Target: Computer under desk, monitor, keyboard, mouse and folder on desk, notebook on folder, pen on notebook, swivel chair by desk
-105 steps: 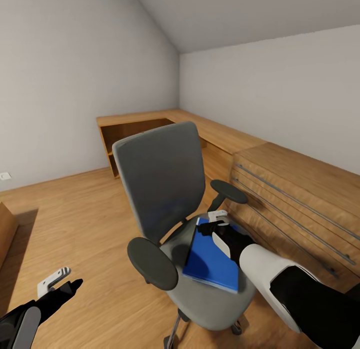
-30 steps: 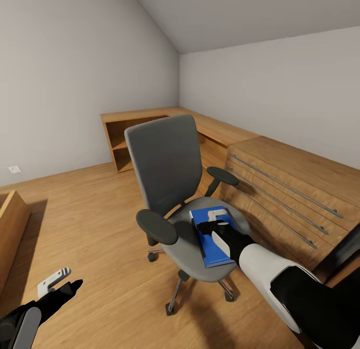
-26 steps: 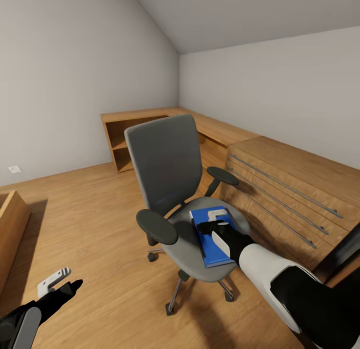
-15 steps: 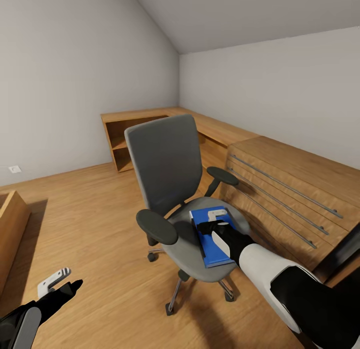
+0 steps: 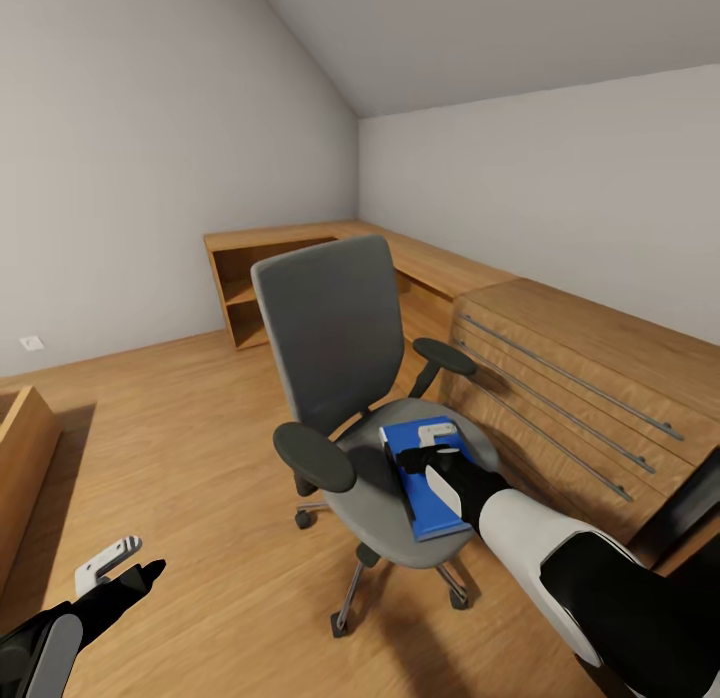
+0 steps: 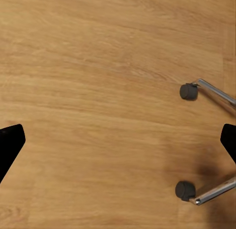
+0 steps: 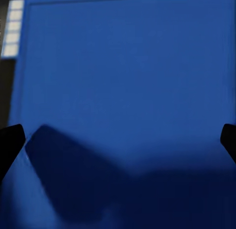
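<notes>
The folder [image 5: 432, 475] is lying flat on the swivel chair [image 5: 340, 378] seat directly under the right gripper [image 5: 436, 446], w/ jaws spread wide & apparently not yet gripping, so an edge is best being approached low & square.

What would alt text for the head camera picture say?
A grey swivel chair on a wood floor holds a blue folder, with the right end effector open just above it. Light-wood drawers stand behind.
</notes>
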Robot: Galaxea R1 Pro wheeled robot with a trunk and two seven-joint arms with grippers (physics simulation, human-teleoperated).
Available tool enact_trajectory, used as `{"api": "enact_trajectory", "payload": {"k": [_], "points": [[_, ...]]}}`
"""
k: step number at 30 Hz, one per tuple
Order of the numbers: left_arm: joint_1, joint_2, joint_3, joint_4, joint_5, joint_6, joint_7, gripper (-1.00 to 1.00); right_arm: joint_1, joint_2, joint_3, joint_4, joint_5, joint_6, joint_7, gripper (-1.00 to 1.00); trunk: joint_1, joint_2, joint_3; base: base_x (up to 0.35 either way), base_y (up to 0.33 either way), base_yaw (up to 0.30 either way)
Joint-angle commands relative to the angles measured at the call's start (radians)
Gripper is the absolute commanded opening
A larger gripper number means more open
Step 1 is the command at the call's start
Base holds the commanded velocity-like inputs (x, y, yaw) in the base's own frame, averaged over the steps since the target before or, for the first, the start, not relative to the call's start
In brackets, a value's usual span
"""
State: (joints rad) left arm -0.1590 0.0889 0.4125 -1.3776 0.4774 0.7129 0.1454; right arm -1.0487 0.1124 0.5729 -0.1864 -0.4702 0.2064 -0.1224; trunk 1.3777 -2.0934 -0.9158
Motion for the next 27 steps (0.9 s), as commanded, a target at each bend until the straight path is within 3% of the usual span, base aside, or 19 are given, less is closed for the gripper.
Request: {"api": "enact_trajectory", "payload": {"k": [1,27], "points": [[-0.001,0.000,0.000,-0.001,0.011,0.004,0.008,1.00,0.000,0.000,0.008,-0.002,-0.008,0.005,-0.006,1.00,0.000,0.000,0.001,0.000,0.000,0.000],[-0.001,0.000,0.000,0.006,0.012,0.001,0.008,1.00,0.000,0.000,0.008,-0.001,-0.008,0.005,-0.006,1.00,0.000,0.000,0.041,0.000,0.000,0.000]]}}
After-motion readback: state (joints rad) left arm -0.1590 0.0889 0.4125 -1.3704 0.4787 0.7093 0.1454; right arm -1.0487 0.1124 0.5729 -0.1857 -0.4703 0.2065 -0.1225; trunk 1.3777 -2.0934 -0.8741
